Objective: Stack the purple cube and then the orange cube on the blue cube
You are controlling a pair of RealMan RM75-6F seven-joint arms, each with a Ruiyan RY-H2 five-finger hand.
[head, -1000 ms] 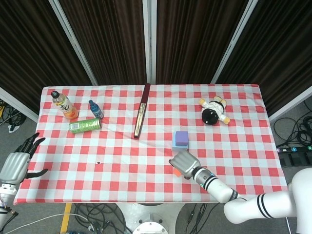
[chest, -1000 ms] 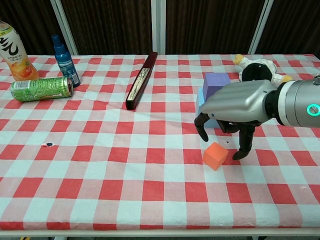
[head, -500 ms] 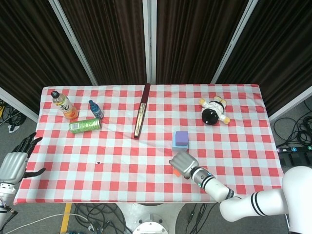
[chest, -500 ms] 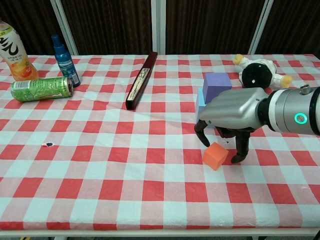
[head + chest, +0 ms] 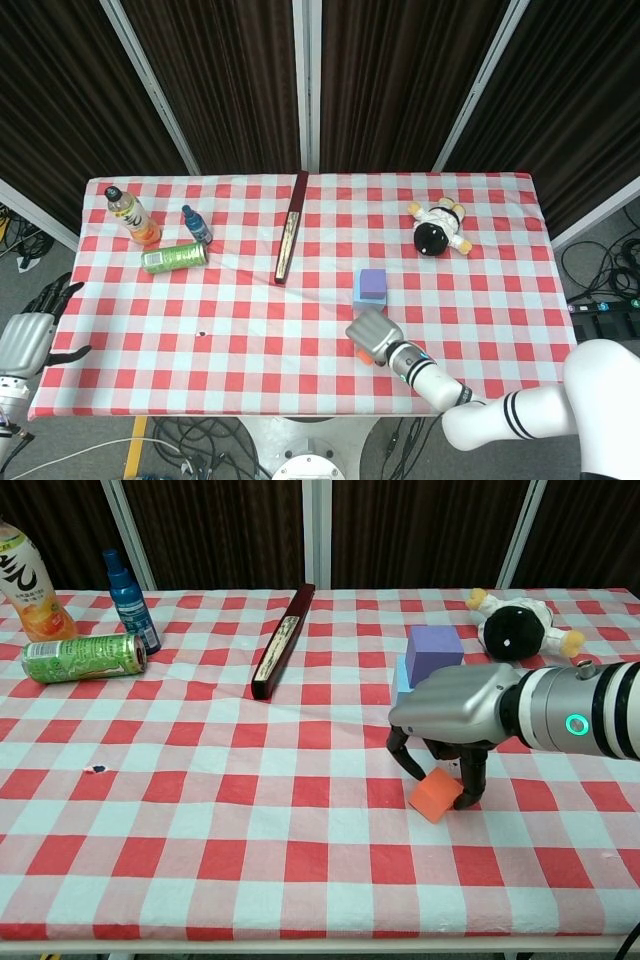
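The blue cube (image 5: 402, 677) is mostly hidden behind the right hand (image 5: 452, 720) and under the purple cube (image 5: 433, 651). That hand's fingers (image 5: 470, 780) pinch the orange cube (image 5: 434, 795) on the desk (image 5: 200, 810). The left hand (image 5: 30, 335), beside the desk, is spread and holds nothing.

Silver robot hand (image 5: 452, 715), dark fingers (image 5: 470, 777), green-lit wrist ring (image 5: 576, 724)

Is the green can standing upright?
No, the green can lies on its side on the table, next to the upright blue bottle.
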